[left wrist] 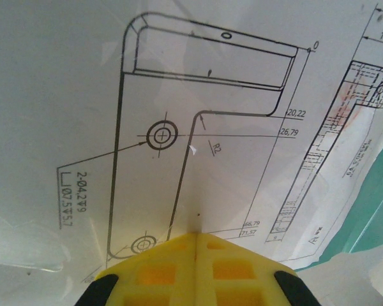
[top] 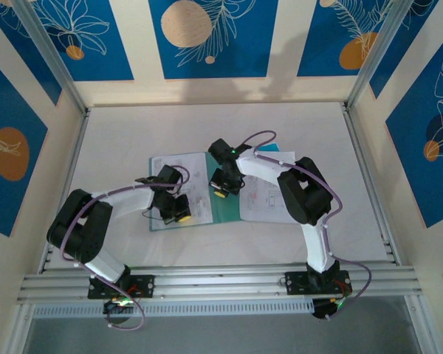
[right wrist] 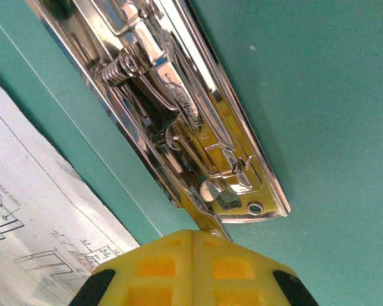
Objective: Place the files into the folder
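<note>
Table (top: pixel 118 133): white, walled on three sides. The folder (top: pixel 226 212) lies flat and open near its middle, between the two arms, teal inside face up.

Files: one printed sheet (top: pixel 183 168) lies over the folder's left half, and another sheet (top: pixel 264 205) lies over the folder's right half, partly under the right arm. Neither is clamped in yet.

Metal clip (right wrist: pixel 179 121): chrome spring clamp fixed on the folder's inner face, running along it near the spine.

Left gripper (left wrist: pixel 196 252): yellow fingers together, nothing between them, tips down on the sheet over the folder's left half. Right gripper (right wrist: pixel 193 245): jaws together, tips at the near end of the clip, touching or just off it; can't tell which.

Handling, as a judgement: the sheets are very light, floppy and slick on card, and will slide or buckle if shoved from one edge. Better to press flat and drag, or pinch a free corner or an edge overhanging the folder. The folder is stiffer but light, so it may skate unless pinned. The clip is rigid and springy and likely needs a firm push on its lever.

Views: the top camera gives the layout, both arms and both sheets over the folder, but the clip is hidden under the right wrist. The right wrist camera shows the clip's spring and lever. The left wrist camera shows drawing lines and a teal strip past the sheet's right edge.
</note>
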You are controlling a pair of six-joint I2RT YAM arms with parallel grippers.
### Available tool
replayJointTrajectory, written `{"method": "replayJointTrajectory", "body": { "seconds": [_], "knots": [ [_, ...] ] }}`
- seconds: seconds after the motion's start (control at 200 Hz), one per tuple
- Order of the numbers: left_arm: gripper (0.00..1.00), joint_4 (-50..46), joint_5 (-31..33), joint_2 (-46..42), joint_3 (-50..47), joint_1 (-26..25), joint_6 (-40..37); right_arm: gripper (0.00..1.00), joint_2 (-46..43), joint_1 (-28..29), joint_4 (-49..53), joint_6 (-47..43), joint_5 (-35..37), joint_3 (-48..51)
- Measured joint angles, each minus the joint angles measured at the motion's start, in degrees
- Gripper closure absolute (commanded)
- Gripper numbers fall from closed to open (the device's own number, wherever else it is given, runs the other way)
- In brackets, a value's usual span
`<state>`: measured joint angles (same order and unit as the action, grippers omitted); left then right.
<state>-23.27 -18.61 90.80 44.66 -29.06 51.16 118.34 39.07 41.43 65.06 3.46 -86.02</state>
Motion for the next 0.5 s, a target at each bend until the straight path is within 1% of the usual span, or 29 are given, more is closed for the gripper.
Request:
{"method": "replayJointTrajectory", "body": {
  "seconds": [0.285, 0.5],
  "knots": [
    [1.00, 0.7, 0.0, -0.4, -0.6, 0.0, 1.1, 1.00, 0.0, -0.7, -0.6, 0.0, -1.1, 0.9],
    [1.00, 4.8, 0.0, -2.5, -4.0, 0.0, 4.5, 1.00, -0.5, -1.9, -2.3, -0.5, -3.4, 2.6]
  ]
}}
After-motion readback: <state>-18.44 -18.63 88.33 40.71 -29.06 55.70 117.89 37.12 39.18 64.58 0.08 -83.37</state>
